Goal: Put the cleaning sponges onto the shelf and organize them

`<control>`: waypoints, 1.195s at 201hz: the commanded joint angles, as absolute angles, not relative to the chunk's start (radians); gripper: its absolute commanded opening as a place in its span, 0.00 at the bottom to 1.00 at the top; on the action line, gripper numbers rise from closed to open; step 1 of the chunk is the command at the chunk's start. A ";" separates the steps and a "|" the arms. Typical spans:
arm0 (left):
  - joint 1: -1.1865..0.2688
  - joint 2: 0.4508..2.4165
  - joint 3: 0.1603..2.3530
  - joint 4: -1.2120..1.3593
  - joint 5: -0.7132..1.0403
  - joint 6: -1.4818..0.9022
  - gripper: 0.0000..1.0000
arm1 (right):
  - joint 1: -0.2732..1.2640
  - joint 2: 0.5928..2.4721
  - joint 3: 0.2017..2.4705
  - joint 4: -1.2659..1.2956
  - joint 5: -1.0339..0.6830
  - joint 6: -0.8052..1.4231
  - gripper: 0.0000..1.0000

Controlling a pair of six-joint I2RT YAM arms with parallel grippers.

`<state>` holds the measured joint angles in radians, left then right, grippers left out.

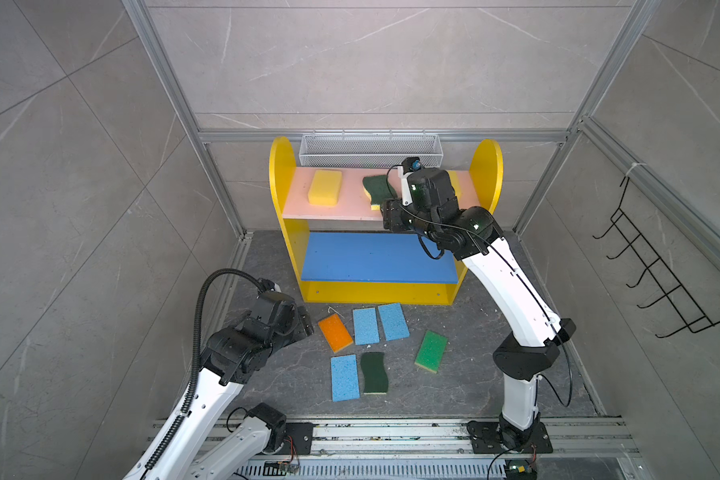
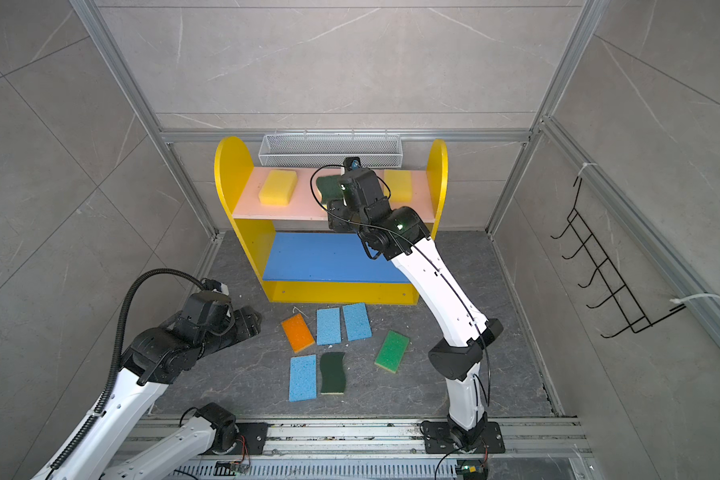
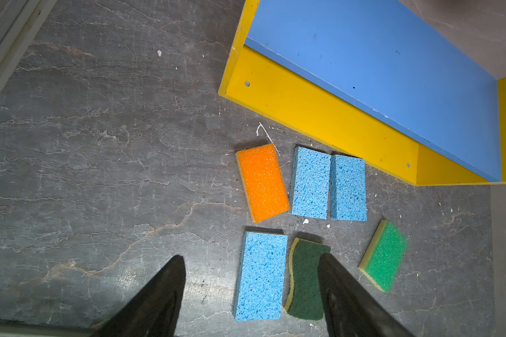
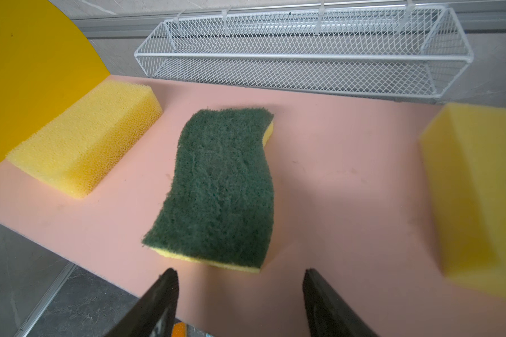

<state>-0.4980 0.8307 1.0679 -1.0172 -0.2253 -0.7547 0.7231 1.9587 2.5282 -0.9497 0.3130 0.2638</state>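
The scourer is shelved; right gripper and left gripper are spread, empty. 6 floor sponges are to be fetched.

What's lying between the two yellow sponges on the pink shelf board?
A wavy dark-green scourer, flat on the pink board, clear of both yellow sponges; the right wrist view shows it.

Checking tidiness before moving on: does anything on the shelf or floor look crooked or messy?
The dark-green scourer on the pink upper board lies crooked between the two yellow blocks. Small white crumbs litter the floor.
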 commanded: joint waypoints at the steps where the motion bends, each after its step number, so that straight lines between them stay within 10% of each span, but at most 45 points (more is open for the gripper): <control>1: -0.492 0.824 1.085 -1.019 -0.234 -0.743 0.75 | 0.720 1.979 2.530 -0.957 0.295 0.248 0.69; 240: -0.492 0.823 1.083 -1.021 -0.234 -0.738 0.75 | 0.721 2.133 2.687 -1.001 0.297 0.304 0.62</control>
